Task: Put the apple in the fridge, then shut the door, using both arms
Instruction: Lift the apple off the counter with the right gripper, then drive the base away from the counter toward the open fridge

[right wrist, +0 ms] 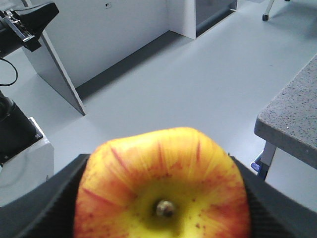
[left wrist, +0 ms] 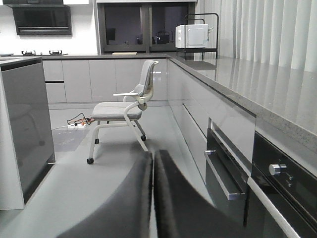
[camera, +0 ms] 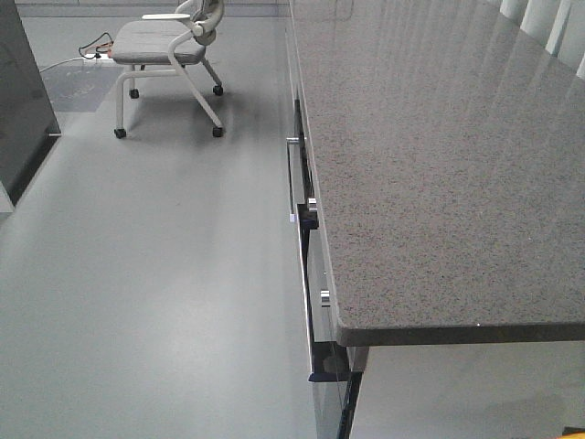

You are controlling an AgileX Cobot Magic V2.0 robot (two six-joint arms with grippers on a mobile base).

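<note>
— Between the right gripper's [right wrist: 158, 208] pads, what is showing?
— A small round yellow apple with red-orange streaks [right wrist: 161, 168] is filling the lower half of the right wrist view. Black ridged pads [right wrist: 47, 210] are pressing on it from the left and the right, so the right gripper is holding the apple. Its stem end is facing the camera.
— What is lying under it?
— The apple is hanging in the air over a smooth pale grey floor [right wrist: 173, 84]. A corner of a speckled grey stone countertop [right wrist: 292, 114] is jutting in from the right, near the apple but not touching it.
— And the left gripper?
— The left gripper [left wrist: 153, 157] is appearing as two dark blurred fingers [left wrist: 129, 198] lying together, with only a thin pale line between them and nothing in it. It is pointing along a kitchen aisle toward a light grey chair on castors [left wrist: 121, 111]. The countertop is running along the right side, a boxy white microwave [left wrist: 193, 35] is standing at its far end, and a dark oven front with a silver handle [left wrist: 228, 158] is sitting under it.
— What is the front view showing?
— It is looking down on the countertop, with the floor to the left and the chair at the top.
</note>
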